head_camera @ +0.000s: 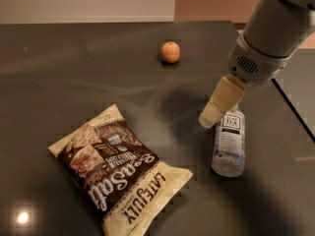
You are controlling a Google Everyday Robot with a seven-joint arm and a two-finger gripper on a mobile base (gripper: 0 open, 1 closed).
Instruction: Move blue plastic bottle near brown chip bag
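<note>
The robot's cream-tipped hand (210,116) hangs over the cap end of the small clear bluish plastic bottle (229,149), which lies on its side on the dark counter (74,77). Between it and the large crinkly brown-and-cream chip bag (118,171) runs a bare strip of counter. The small round orange ball (171,52) sits well apart at the back.
</note>
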